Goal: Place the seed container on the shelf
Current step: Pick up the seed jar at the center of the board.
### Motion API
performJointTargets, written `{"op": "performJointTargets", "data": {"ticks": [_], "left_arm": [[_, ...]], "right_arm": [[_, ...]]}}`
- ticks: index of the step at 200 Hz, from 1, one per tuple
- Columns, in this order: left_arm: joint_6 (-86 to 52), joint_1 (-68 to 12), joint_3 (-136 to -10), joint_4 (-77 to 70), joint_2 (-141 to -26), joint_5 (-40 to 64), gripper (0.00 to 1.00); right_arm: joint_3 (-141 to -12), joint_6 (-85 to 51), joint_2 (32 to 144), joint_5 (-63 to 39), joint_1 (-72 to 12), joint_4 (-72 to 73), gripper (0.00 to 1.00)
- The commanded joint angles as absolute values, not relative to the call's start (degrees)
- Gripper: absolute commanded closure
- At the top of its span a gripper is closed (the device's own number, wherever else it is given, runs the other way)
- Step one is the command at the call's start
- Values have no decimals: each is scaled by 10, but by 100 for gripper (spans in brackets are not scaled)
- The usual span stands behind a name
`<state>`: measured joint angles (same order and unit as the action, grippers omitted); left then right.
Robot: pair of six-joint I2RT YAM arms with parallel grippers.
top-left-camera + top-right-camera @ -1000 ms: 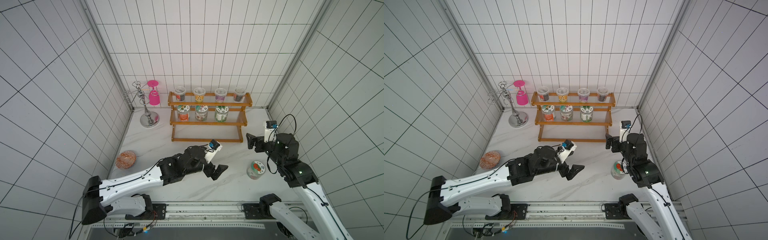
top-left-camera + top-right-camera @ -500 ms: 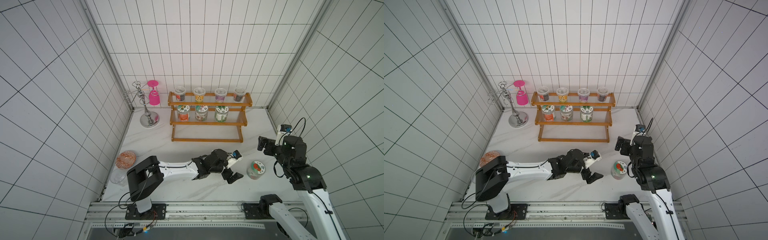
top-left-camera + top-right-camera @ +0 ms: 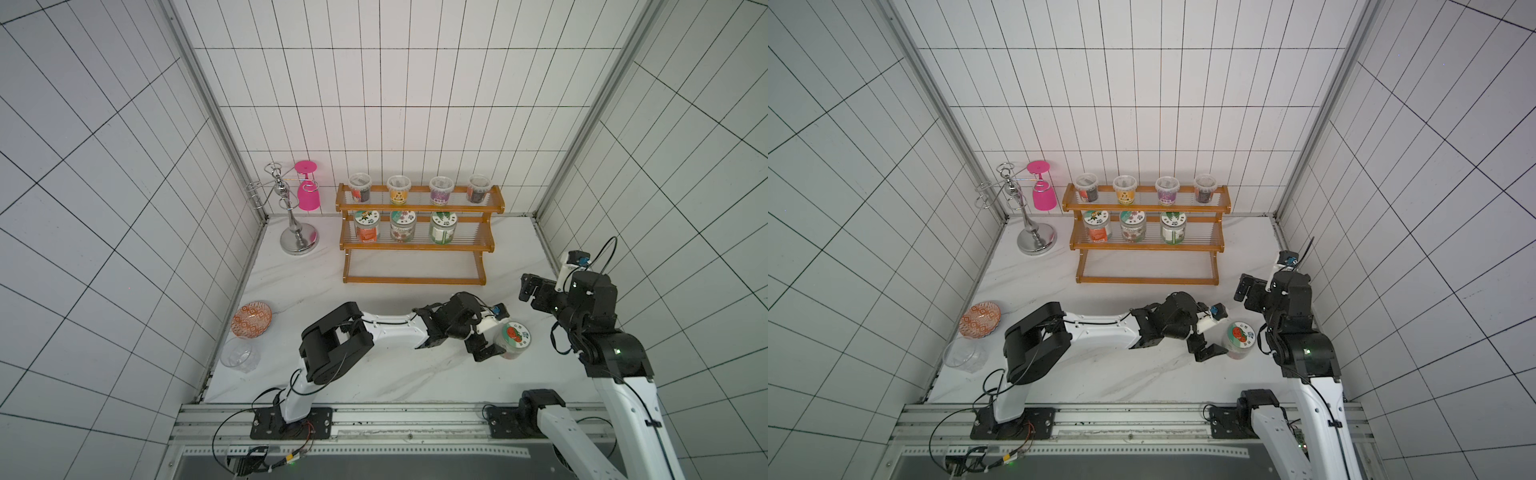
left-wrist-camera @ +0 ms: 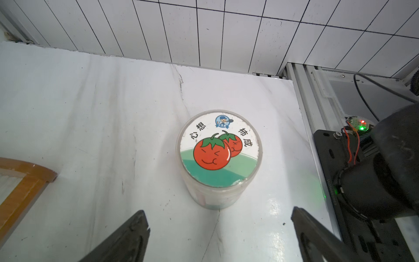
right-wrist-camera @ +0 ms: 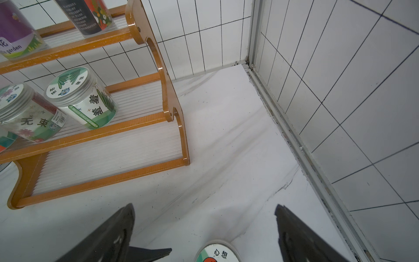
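Observation:
The seed container (image 3: 514,338) (image 3: 1240,338) is a clear jar with a tomato picture on its lid (image 4: 218,149). It stands upright on the white table at the front right. My left gripper (image 3: 494,332) (image 4: 217,213) is open just left of it, one finger on either side of its near face, and I see no contact. My right gripper (image 3: 528,289) (image 5: 204,206) hangs open above the table behind the jar, whose lid edge (image 5: 216,253) shows below it. The orange-brown shelf (image 3: 415,248) (image 5: 102,133) stands at the back, with jars on its upper two tiers.
A chrome glass stand (image 3: 297,237) with a hanging pink glass (image 3: 307,195) stands left of the shelf. An orange patterned bowl (image 3: 251,320) and a clear glass bowl (image 3: 240,353) sit by the left wall. The right wall's metal rail (image 5: 294,140) runs close to the jar.
My left arm has swept right across the table, bringing its open gripper up to the seed container. The right arm has drawn back towards the right wall.

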<state>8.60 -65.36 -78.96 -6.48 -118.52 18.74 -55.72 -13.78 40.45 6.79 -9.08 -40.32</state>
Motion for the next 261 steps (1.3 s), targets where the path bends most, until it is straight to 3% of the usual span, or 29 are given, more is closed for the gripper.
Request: {"op": "performJointTargets", "data": {"ticks": [1,105,239,261], "left_arm": [[124,-655,-837,-9,-1218,204,1],[140,-658,-1033,148,-1327,222,1],[123,-661,-1080,118,-1369,238,1],[120,-659,-1071,110,-1361,253,9]], "right_arm": [[-590,-142,406,53,-83,-409,1],[-606,-140,407,25,-79,-404,1],[-645,-130,437,1,-77,-402,1],[-648,-130,439,-6,-77,-401,1]]}}
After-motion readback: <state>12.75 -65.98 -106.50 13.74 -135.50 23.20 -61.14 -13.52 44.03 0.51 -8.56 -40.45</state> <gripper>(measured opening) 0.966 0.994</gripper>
